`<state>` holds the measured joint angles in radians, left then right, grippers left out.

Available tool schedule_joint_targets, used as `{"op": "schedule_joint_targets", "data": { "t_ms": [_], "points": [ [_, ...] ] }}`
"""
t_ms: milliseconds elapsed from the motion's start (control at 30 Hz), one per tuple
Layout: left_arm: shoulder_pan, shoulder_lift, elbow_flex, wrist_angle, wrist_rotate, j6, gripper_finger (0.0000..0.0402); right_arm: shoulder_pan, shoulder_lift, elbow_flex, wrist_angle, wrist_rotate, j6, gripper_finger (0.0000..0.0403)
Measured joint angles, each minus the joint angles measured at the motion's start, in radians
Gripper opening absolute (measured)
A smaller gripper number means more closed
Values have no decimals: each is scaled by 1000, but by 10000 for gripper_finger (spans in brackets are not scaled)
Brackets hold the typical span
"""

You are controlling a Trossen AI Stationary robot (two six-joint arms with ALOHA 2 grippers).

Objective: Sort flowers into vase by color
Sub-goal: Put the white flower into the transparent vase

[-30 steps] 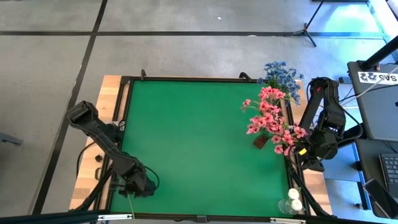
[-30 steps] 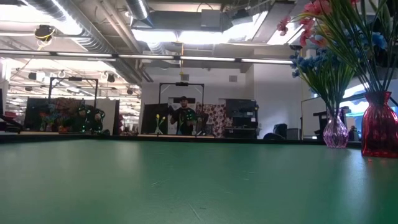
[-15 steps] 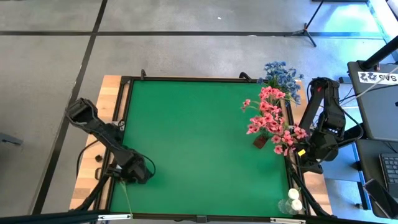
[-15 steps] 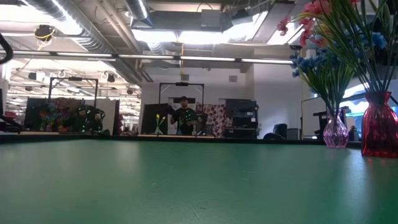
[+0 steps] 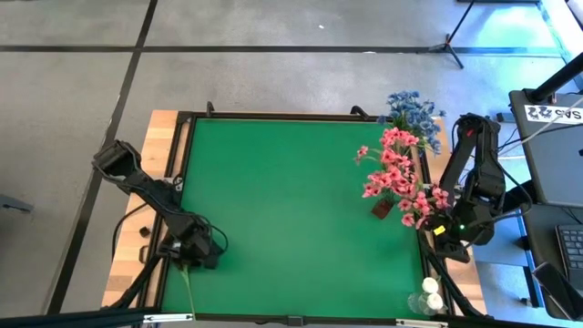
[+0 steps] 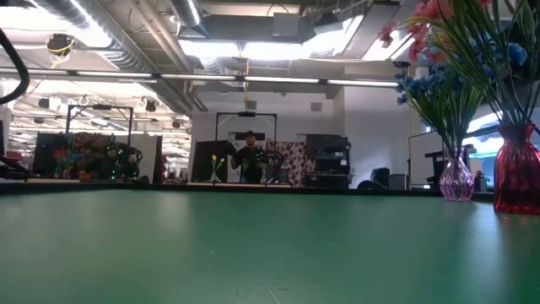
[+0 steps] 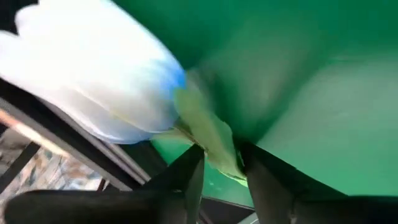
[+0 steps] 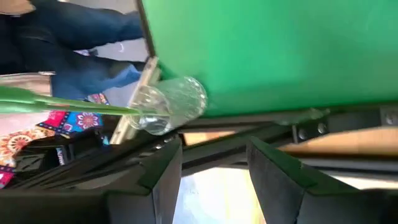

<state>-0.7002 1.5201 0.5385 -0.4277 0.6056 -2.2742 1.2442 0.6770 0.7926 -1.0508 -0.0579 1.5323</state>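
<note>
My left gripper (image 5: pixel 193 258) is over the mat's near left part, closing around a white tulip-like bud's green stem. The bud (image 7: pixel 93 74) fills the left wrist view just beyond the fingers. In the high view the gripper hides the bud, and the stem (image 5: pixel 187 290) trails toward the near edge. My right gripper (image 5: pixel 446 242) is open and empty beside the table's right edge, between the red vase of pink flowers (image 5: pixel 393 178) and the clear vase of white buds (image 5: pixel 428 297). Blue flowers (image 5: pixel 414 109) stand in a vase at the far right. My left gripper is closing on the green stem and leaf (image 7: pixel 214 140) just below the white bud between its two fingers (image 7: pixel 186 171). The bud sticks out past the fingertips. The rest of the stem runs back toward the table's near edge.
The green mat (image 5: pixel 291 210) is bare in its middle and far left. The clear vase (image 8: pixel 171 102) also shows in the right wrist view, beside the mat's edge. In the low view the purple vase (image 6: pixel 456 179) and red vase (image 6: pixel 516 177) stand at the right. People show in the room behind.
My left gripper has moved a little toward the table's far edge, and more of the stem now shows behind it toward the near edge.
</note>
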Motion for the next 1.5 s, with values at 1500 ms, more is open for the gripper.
{"op": "schedule_joint_targets", "data": {
  "t_ms": [1500],
  "points": [
    [255, 3, 844, 202, -1233, 1415, 6, -1, 102, 396, 813, 964, -1297, 189]
  ]
}}
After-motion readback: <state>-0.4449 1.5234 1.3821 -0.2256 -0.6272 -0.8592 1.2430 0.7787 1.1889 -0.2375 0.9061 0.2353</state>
